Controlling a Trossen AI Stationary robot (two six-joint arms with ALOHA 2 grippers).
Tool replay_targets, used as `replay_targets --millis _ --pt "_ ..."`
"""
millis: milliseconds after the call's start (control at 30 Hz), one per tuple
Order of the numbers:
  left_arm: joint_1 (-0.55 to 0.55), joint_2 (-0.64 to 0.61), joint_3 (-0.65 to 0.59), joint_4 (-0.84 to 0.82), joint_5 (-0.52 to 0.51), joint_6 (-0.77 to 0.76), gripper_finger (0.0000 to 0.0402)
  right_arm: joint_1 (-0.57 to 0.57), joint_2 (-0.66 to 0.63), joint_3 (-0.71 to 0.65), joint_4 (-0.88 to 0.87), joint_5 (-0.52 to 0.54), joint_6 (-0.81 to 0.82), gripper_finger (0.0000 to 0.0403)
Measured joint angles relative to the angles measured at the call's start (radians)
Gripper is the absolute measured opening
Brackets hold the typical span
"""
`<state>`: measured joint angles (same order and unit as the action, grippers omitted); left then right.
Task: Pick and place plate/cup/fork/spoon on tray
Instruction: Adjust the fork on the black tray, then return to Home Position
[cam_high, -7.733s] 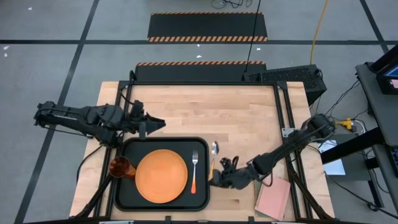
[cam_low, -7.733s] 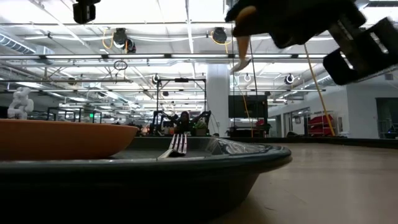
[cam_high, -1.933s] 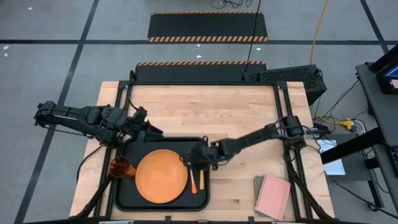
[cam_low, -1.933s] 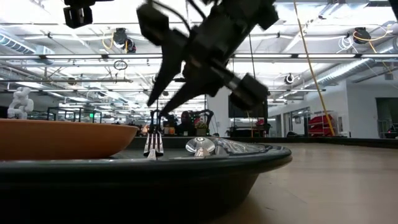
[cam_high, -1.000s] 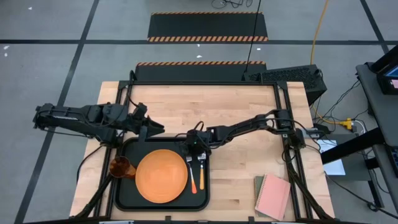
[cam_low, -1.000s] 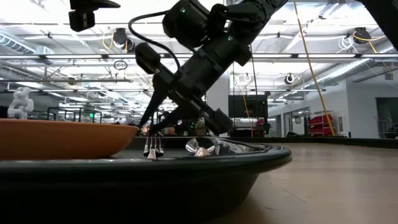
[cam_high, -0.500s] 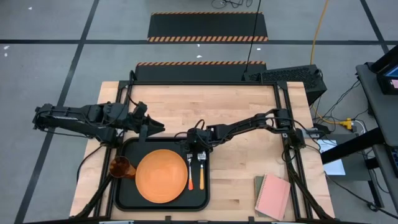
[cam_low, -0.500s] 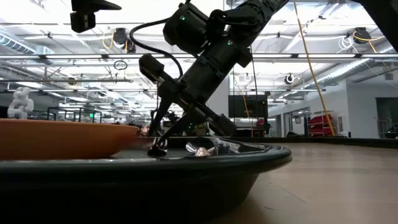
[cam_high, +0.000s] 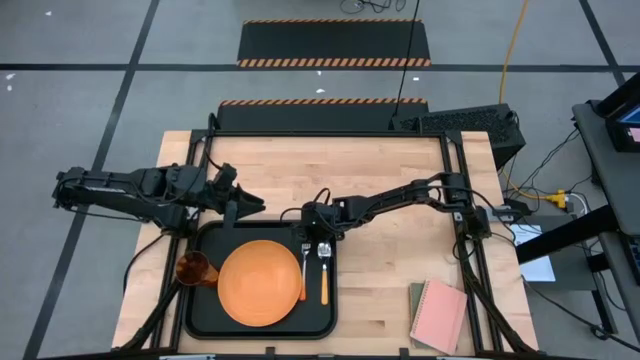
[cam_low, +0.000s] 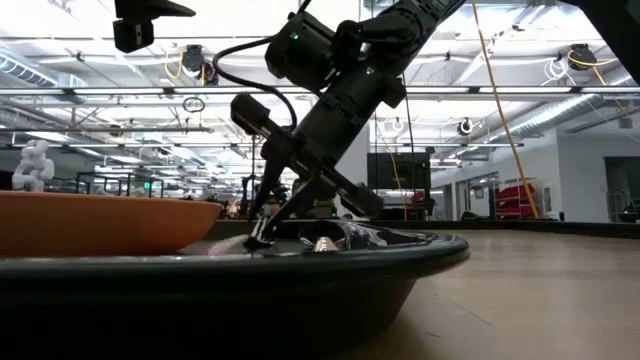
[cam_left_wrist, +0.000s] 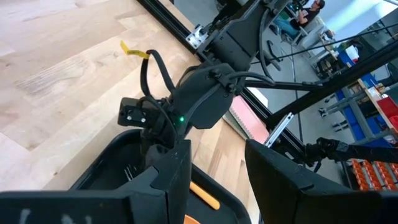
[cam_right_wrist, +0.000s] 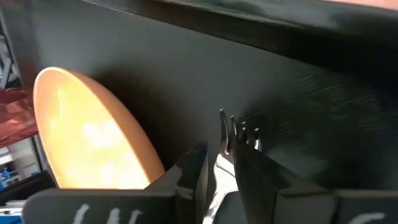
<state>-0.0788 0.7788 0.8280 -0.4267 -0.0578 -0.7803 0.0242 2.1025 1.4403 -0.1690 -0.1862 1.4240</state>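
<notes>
The black tray (cam_high: 204, 312) holds the orange plate (cam_high: 255, 285), and the amber cup (cam_high: 193, 268) stands at its left rim. Right of the plate lie the fork (cam_high: 304, 275) and the spoon (cam_high: 323, 268), tines and bowl toward the far edge. My right gripper (cam_high: 307, 238) reaches in from the right, slanting down onto the fork's tine end, and is part open around it. My left gripper (cam_high: 255, 203) hovers open over the tray's far left corner, touching nothing. My right gripper has the fork between its two fingers at the silver neck (cam_right_wrist: 219, 167), just behind the tines (cam_right_wrist: 227, 134), which stick out past the fingertips. The fingers slant down from the table's far right. The tine end sits tilted at the tray's floor (cam_low: 260, 238), and the orange handle (cam_high: 303, 292) lies on the tray.
The spoon's bowl (cam_low: 325, 240) lies just right of the fork, and the plate's rim (cam_right_wrist: 87, 130) just left of it. A pink notebook (cam_high: 440, 315) lies at the table's near right corner. Bare wood (cam_high: 340, 170) stretches beyond the tray's far rim.
My right gripper has moved from right of the tray down to the fork and turned. The fork's handle end has swung a little toward the plate and stays on the tray. The spoon has moved from the table onto the tray.
</notes>
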Motion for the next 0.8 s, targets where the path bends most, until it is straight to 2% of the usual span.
replay_targets --millis 533,800 --pt "0.000 0.000 0.000 0.003 -0.002 -0.007 0.0152 -0.017 -0.030 0.000 0.025 0.001 -0.052 0.0068" --pt "0.000 0.000 0.000 0.004 -0.002 0.009 0.0152 -0.028 -0.122 0.000 0.030 -0.002 -0.232 0.0068"
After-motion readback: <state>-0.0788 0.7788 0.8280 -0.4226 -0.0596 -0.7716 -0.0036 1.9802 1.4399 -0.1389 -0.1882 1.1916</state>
